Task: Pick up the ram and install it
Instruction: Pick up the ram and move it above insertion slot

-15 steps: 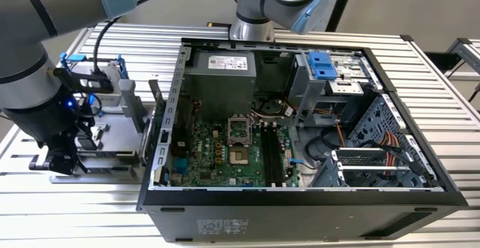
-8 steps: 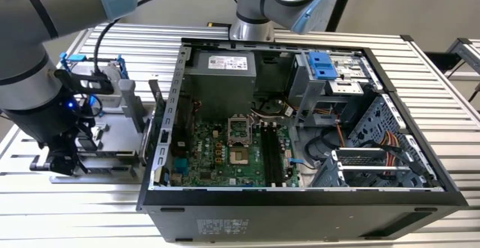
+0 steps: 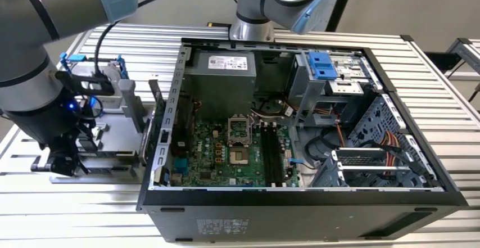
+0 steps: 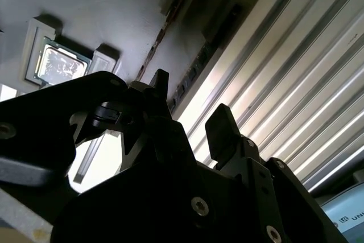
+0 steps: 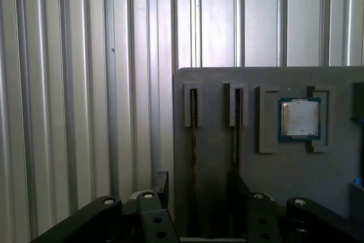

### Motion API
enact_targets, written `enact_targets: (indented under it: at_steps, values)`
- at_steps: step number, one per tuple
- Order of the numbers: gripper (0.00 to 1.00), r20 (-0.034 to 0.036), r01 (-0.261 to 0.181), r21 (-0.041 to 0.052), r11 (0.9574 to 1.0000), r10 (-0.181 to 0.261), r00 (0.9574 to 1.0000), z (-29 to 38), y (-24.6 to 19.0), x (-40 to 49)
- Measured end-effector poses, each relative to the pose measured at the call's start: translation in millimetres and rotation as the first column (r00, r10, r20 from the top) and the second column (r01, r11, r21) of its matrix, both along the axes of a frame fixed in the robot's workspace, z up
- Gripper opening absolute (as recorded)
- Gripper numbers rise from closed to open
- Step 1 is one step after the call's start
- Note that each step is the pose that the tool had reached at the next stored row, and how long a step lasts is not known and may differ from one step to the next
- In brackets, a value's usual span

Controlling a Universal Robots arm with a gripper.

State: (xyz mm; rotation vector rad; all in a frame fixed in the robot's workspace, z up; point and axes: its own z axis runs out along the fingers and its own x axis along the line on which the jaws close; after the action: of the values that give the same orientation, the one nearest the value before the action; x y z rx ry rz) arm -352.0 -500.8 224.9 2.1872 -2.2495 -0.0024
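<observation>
The ram (image 5: pixel 193 135) is a thin stick standing on edge in a narrow slot of the grey parts holder (image 5: pixel 216 157). A second similar stick (image 5: pixel 236 135) stands in the slot beside it. My gripper (image 5: pixel 196 189) is open just above the holder, with one dark finger (image 5: pixel 161 183) on each side of the first stick's line and no contact showing. In the second wrist view the same stick (image 4: pixel 162 32) runs away from the open gripper (image 4: pixel 190 109). In the exterior view the gripper (image 3: pixel 64 162) hangs low over the holder (image 3: pixel 112 147), on the exterior view's left of the open computer case (image 3: pixel 300 197).
A square silver CPU chip (image 5: pixel 300 119) sits in a pocket of the holder. A hard drive in a blue frame (image 3: pixel 90 68) lies behind the arm. Black memory slots (image 3: pixel 270 158) run along the green motherboard inside the case. Ribbed metal tabletop (image 5: pixel 68 83) surrounds everything.
</observation>
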Motion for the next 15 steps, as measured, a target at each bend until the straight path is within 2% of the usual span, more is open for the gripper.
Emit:
enact_targets:
  at_steps: [15]
  values:
    - [1.0,0.0,0.0,-0.0001,1.0,0.0,1.0,-4.9,0.0,0.0]
